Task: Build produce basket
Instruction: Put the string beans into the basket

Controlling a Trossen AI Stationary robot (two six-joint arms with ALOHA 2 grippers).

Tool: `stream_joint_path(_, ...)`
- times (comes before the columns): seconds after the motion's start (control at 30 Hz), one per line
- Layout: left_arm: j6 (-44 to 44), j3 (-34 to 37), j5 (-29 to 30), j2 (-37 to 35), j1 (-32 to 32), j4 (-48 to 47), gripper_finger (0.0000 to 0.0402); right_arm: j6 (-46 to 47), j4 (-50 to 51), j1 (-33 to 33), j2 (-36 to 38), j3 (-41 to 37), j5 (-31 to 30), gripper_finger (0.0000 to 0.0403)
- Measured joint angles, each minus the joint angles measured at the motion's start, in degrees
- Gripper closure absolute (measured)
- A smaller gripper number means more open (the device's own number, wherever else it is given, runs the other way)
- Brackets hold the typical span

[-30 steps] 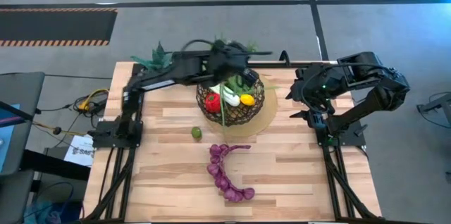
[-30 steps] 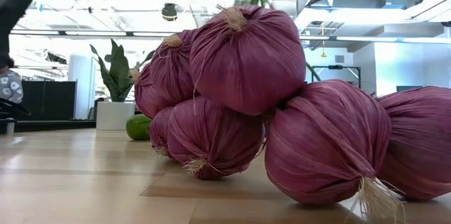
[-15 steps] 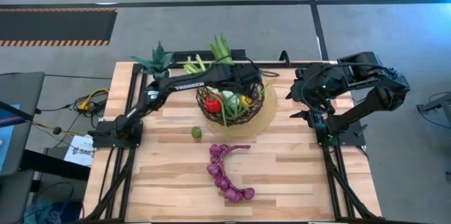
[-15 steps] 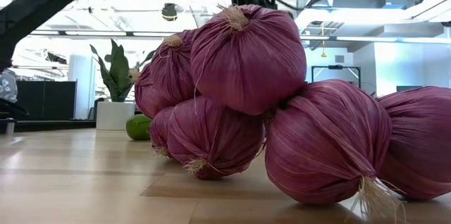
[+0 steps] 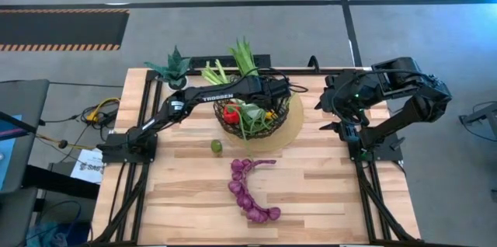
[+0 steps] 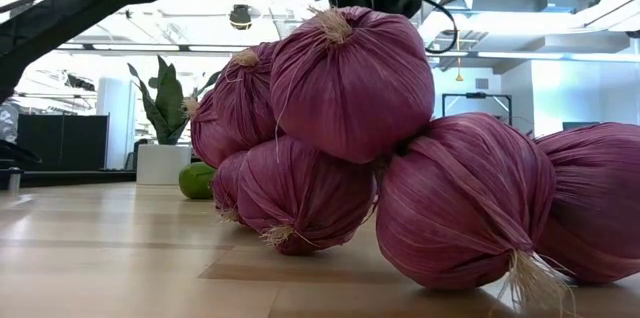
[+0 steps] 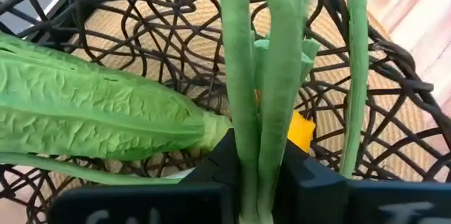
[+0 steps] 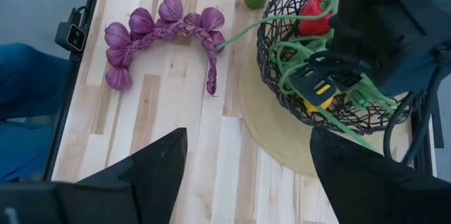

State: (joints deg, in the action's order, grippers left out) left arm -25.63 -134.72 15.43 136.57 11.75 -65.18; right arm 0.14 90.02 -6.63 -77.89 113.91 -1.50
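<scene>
Purple onions [image 6: 350,88] on their braided string fill the low view, lying on the wooden table [image 5: 326,193] at its near side; from above the onion string [image 5: 250,189] curves in an arc, apart from everything else. Just past it, toward the left arm's base, the green lime [image 5: 217,146] sits alone on the boards. Farther back stands the basket [image 5: 256,123] of dark woven wire, resting on a tan round mat [image 5: 291,126]. Inside it lie the red pepper [image 5: 231,113], a bit of yellow lemon [image 5: 270,112] and leafy green stalks [image 7: 99,118]. The left gripper [image 7: 257,160] reaches down into the basket, its fingers pinched on a bunch of long green beans [image 7: 271,76], which trail over the rim. The right gripper [image 8: 246,175] waits at the table's right edge with its fingers spread wide and nothing between them. At the far left corner sits a small potted plant [image 5: 175,67].
</scene>
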Motion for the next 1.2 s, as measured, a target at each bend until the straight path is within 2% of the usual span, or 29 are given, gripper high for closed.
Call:
stream_joint_path(0.27, 2.4, 0.0, -2.8, -0.1, -0.3, 0.9, 0.0300, -0.2, 0.0, 0.0, 0.0, 0.0, 0.0, 0.0085)
stream_joint_path(0.4, 2.4, -0.2, -3.6, -0.1, -0.4, 1.3, 0.0272, -0.2, 0.0, 0.0, 0.0, 0.0, 0.0, 0.0085)
stream_joint_path(0.47, 2.4, -0.2, -6.2, -0.1, -0.4, 2.0, 0.0263, -0.2, 0.0, 0.0, 0.0, 0.0, 0.0, 0.0085)
stream_joint_path(0.6, 2.4, -0.2, -11.5, -1.3, 0.0, 1.9, 0.0253, -0.2, 0.0, 0.0, 0.0, 0.0, 0.0, 0.0085)
stream_joint_path(0.83, 1.9, -0.2, -5.3, -6.0, 0.0, 0.1, 0.0252, -0.2, 0.0, 0.0, 0.0, 0.0, 0.0, 0.0085)
stream_joint_path(1.2, 2.4, -0.3, -3.7, -9.2, -0.2, 2.7, 0.0251, -0.3, 0.0, 0.0, -0.1, 0.0, 0.0, 0.0085)
